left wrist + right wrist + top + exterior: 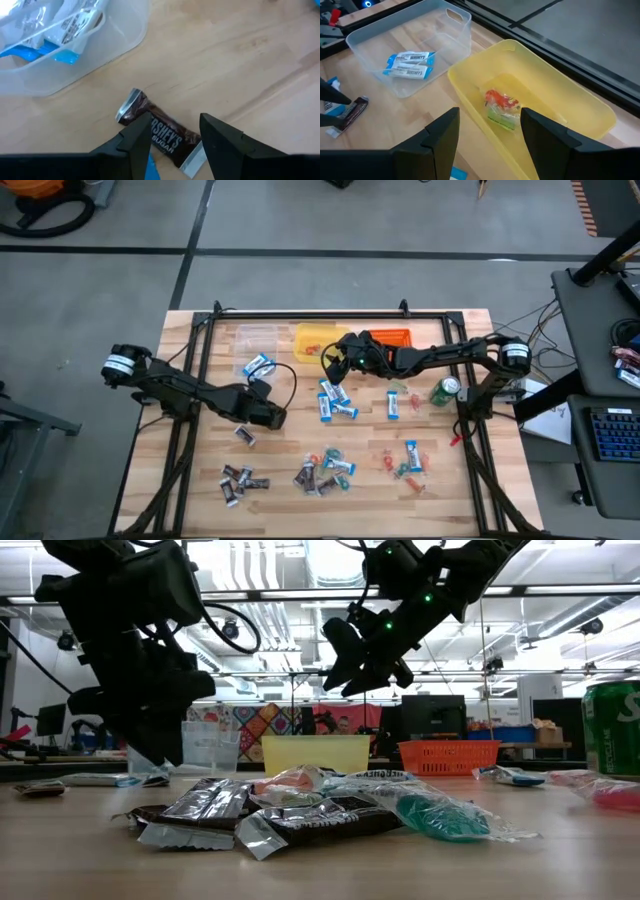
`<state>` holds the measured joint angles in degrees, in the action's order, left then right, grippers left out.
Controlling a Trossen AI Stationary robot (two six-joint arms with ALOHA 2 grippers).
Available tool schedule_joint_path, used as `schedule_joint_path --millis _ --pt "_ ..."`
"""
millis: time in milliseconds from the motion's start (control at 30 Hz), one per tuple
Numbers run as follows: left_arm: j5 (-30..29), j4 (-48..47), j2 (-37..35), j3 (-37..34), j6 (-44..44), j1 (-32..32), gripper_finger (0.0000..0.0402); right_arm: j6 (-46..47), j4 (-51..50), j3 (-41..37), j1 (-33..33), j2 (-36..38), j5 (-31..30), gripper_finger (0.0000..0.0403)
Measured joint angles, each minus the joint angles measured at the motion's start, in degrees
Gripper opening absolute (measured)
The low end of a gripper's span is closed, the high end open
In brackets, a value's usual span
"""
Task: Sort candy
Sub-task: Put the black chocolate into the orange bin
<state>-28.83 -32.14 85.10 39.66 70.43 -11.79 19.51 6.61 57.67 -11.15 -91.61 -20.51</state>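
Brown-wrapped candy bar (161,134) flat on table between spread left gripper (175,137) fingers — slick foil may skid aside. Right gripper (487,135) spread, empty, over yellow tub (580,107).

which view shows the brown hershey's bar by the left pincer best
The left wrist view: the brown bar lies just ahead of the open left pincer, its label readable. The high view does not show it, as the left gripper hides it; the right wrist view catches it far off. In the low view I cannot pick it out.
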Motion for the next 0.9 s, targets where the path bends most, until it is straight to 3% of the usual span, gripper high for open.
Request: schedule_joint_path --millis 267,667,900 --pt "-0.73 -0.02 0.58 -0.05 1.85 -0.11 0.0151 0.0 -0.14 0.0 0.78 0.0 0.0 0.0203" --pt "-2.79 0.13 9.46 1.28 1.89 -0.43 0.0148 -0.02 -0.35 0.0 1.07 0.0 0.0 0.0203" --pt "-0.21 -3.77 8.58 2.99 1.8 -2.26 0.0086 0.0 -0.37 0.0 1.18 0.0 0.0 0.0203"
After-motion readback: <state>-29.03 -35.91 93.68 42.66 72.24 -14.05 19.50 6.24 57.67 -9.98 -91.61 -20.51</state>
